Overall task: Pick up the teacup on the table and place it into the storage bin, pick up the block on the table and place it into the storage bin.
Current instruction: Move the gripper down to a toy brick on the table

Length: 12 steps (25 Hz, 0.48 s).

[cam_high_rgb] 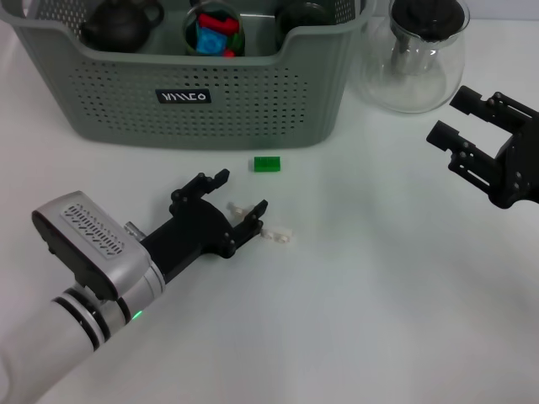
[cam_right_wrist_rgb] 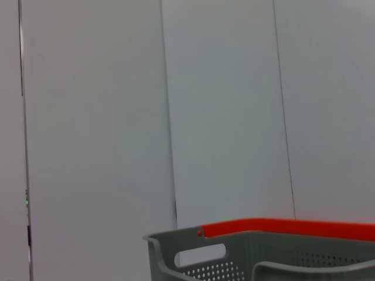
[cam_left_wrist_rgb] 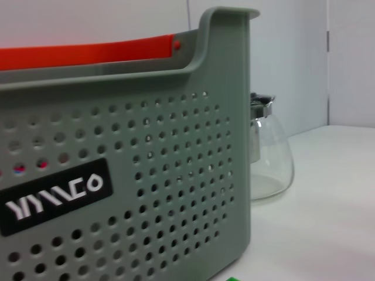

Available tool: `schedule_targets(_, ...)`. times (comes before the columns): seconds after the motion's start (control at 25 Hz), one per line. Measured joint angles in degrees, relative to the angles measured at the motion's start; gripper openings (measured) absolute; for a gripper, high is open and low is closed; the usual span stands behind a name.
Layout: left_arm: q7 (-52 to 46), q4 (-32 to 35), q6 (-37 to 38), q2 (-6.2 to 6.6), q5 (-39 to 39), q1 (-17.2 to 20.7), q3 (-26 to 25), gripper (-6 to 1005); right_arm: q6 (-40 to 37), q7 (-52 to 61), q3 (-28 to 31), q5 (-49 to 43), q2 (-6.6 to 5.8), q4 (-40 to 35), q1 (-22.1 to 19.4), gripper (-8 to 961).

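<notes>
Your green block (cam_high_rgb: 267, 163) lies on the worktop (cam_high_rgb: 362, 286) just before the storage bin (cam_high_rgb: 253, 109). Left gripper (cam_high_rgb: 244, 192) spread, near it, empty. Right gripper (cam_high_rgb: 459, 118) spread, well apart. Block judged light, rigid; pinch its long sides.

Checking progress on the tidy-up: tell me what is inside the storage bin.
Inside the storage bin: a dark teapot, a round container holding red and blue pieces, and another dark item. The bin's front wall covers everything lower down.
</notes>
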Motion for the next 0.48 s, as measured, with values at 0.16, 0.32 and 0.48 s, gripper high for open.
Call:
schedule_targets(0.16, 0.14, 0.22, 0.12, 0.01, 0.0, 0.4, -0.57, 718, -0.1, 0.06, 0.0, 0.0, 0.0, 0.0, -0.19, 565)
schedule_targets(0.32, 0.15, 0.55, 0.72, 0.09, 0.09, 0.99, -1.57, 718, -0.2, 0.07, 0.0, 0.0, 0.0, 0.0, -0.27, 565)
schedule_targets(0.48, 0.24, 0.4, 1.47, 0.08, 0.46, 1.02, -1.23, 718, -0.33, 0.07, 0.0, 0.0, -0.06, 0.0, -0.25, 565)
